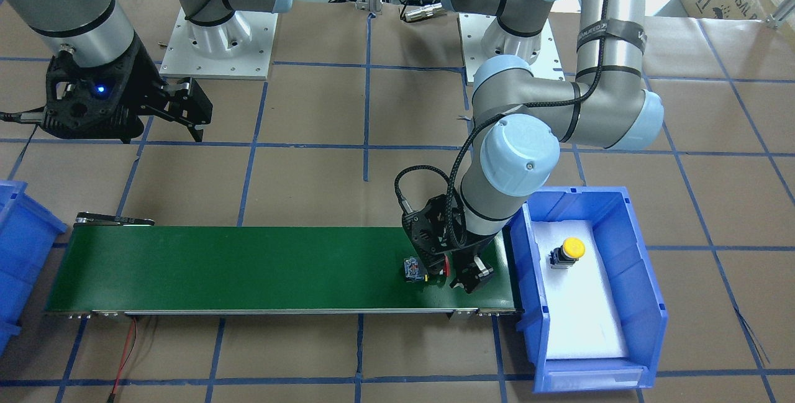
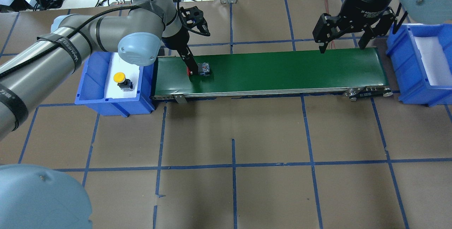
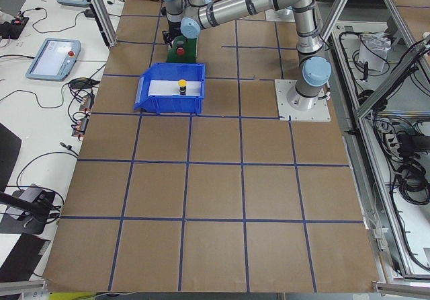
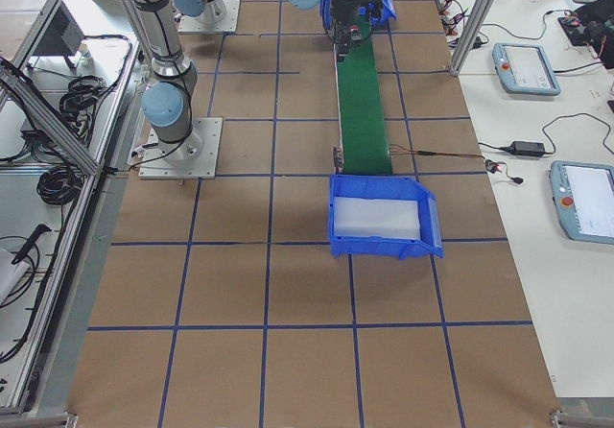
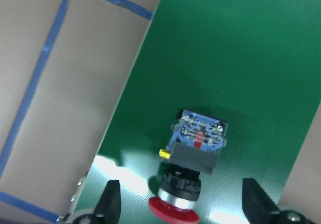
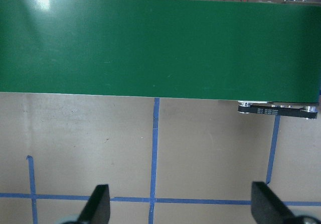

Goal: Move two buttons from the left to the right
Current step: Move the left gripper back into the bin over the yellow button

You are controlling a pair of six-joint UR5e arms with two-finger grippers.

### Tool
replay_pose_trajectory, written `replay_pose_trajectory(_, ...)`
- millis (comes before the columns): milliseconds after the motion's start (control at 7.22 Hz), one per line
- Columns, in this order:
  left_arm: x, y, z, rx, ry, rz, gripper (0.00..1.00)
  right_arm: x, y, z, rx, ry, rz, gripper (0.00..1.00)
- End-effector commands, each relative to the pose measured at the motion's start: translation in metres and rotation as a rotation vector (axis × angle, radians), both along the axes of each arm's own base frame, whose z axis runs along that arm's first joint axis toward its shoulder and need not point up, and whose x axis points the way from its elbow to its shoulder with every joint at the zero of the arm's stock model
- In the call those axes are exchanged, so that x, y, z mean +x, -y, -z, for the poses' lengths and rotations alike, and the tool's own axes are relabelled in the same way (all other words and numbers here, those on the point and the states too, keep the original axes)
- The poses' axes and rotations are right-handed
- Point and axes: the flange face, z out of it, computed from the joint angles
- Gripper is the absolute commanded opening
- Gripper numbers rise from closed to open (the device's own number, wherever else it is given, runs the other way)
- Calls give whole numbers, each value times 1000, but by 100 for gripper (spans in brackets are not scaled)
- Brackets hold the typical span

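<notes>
My left gripper point(image 5: 181, 196) stands wide open around the red button point(image 5: 194, 156), which lies sideways, cap toward it, near the bench's point(image 2: 233, 123) left end.

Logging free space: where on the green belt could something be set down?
The belt is bare from the red button to its right end. Crowded only near its left end, where the left hand straddles that button.
</notes>
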Motion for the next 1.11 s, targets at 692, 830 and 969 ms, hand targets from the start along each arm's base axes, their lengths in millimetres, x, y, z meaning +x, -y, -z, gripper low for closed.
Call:
replay_pose_trajectory(692, 211, 0, -24, 109, -26, -981, 100, 0, 1, 0, -8, -1, 0, 100)
replay_pose_trajectory(830, 214, -13, 4, 153, 36, -1055, 100, 0, 1, 0, -7, -1, 0, 100)
replay_pose_trajectory(969, 221, -19, 19, 143, 106, -1063, 100, 0, 1, -2, -10, -1, 0, 100)
